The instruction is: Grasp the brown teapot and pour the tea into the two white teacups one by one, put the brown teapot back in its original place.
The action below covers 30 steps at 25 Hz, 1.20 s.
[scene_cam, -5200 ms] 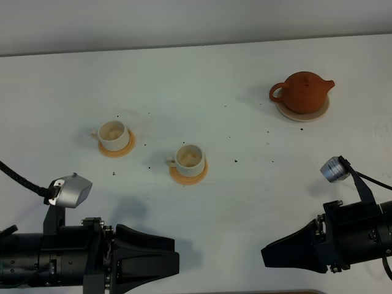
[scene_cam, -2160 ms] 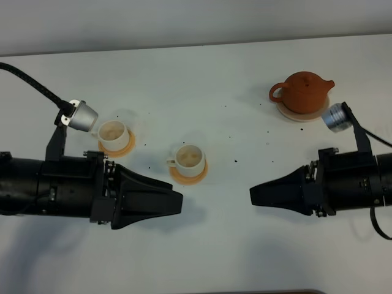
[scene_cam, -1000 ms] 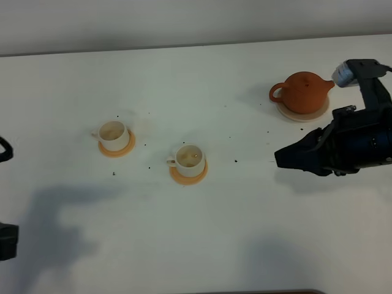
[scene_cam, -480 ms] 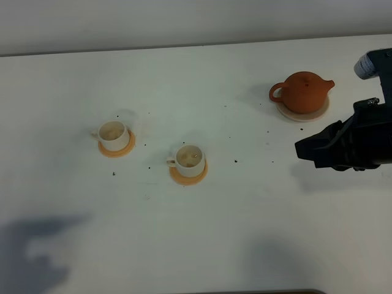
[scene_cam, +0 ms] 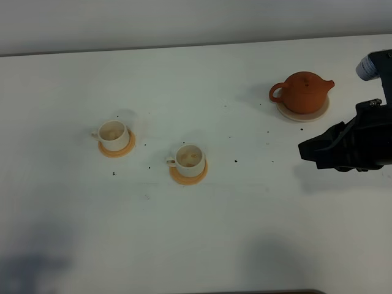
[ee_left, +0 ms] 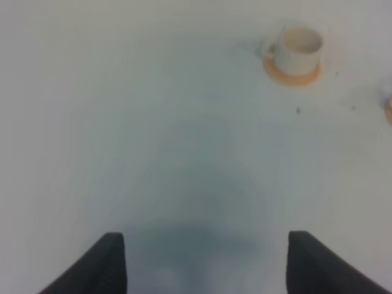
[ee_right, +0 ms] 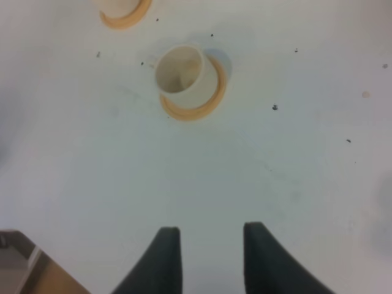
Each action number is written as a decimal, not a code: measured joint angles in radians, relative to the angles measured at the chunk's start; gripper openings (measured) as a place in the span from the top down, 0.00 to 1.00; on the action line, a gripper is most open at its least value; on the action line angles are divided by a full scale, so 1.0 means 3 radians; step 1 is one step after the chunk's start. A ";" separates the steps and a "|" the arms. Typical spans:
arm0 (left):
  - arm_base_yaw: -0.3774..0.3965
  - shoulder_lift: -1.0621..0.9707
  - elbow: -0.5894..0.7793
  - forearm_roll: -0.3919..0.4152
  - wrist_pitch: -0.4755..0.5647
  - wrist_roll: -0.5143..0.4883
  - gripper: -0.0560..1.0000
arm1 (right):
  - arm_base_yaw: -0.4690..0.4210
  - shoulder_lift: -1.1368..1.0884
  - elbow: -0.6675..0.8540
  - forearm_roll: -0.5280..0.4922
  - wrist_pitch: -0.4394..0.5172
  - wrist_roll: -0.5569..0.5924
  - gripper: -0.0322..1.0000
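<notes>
The white desk [scene_cam: 245, 233] fills almost the whole exterior view. One black right gripper [scene_cam: 304, 151] enters from the right edge of this view, and its tip points to the left. It is near the teapot [scene_cam: 304, 92] but apart from it, on the near side. In the right wrist view its jaws stand with a narrow gap and hold nothing. The left gripper [ee_left: 205, 236] shows only in its own wrist view, where the jaws are wide apart and empty over bare desk.

There is one teapot, at the far right of the desk. It is squat and round, of orange-brown clay, with a small knob on the lid. It stands upright on one pale beige saucer [scene_cam: 306, 116], which is a little wider than the pot. The long axis goes from handle to spout across the view: the loop handle points left and the short spout points right.

There are two white cups, well apart from the teapot. The first cup [scene_cam: 113, 135] is at the left, and the second cup [scene_cam: 188, 157] is nearer the middle and closer to the camera. Both are upright with the tiny handle to the left, and the inside looks pale brown. Each stands on its own orange coaster, two in all: one [scene_cam: 116, 151] and the other [scene_cam: 187, 179].

Small dark specks [scene_cam: 236, 161] lie scattered on the desk between the cups and the teapot.
</notes>
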 joint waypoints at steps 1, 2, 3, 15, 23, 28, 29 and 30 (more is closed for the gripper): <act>0.0000 -0.0085 0.0003 -0.0003 0.0000 0.0024 0.42 | 0.0000 0.0000 0.0000 0.0000 -0.0006 0.0000 0.73; 0.0000 -0.0150 0.0003 -0.0003 -0.0004 0.0039 0.42 | 0.0000 0.0000 0.0000 -0.0003 -0.0015 0.0000 0.73; 0.0000 -0.0203 0.0003 -0.0003 -0.0004 0.0047 0.42 | 0.0000 0.0000 0.0000 -0.0003 -0.0026 0.0002 0.73; 0.0000 -0.0229 0.0003 -0.0003 -0.0004 0.0065 0.42 | 0.0000 -0.0460 0.0000 -0.0200 -0.0122 0.0220 0.73; 0.0000 -0.0229 0.0003 0.0089 0.0001 -0.0107 0.42 | 0.0000 -0.0709 0.0000 -0.0928 -0.0046 0.1012 0.73; 0.0000 -0.0229 0.0003 0.0076 0.0001 -0.0111 0.42 | 0.0000 -0.0709 0.0182 -0.1040 -0.0046 0.1160 0.73; 0.0000 -0.0229 0.0003 0.0074 0.0001 -0.0109 0.42 | 0.0000 -0.0709 0.0241 -0.1040 -0.0081 0.1167 0.73; 0.0000 -0.0229 0.0003 0.0074 0.0001 -0.0109 0.42 | 0.0000 -0.0699 0.0289 -0.1040 -0.0105 0.1170 0.73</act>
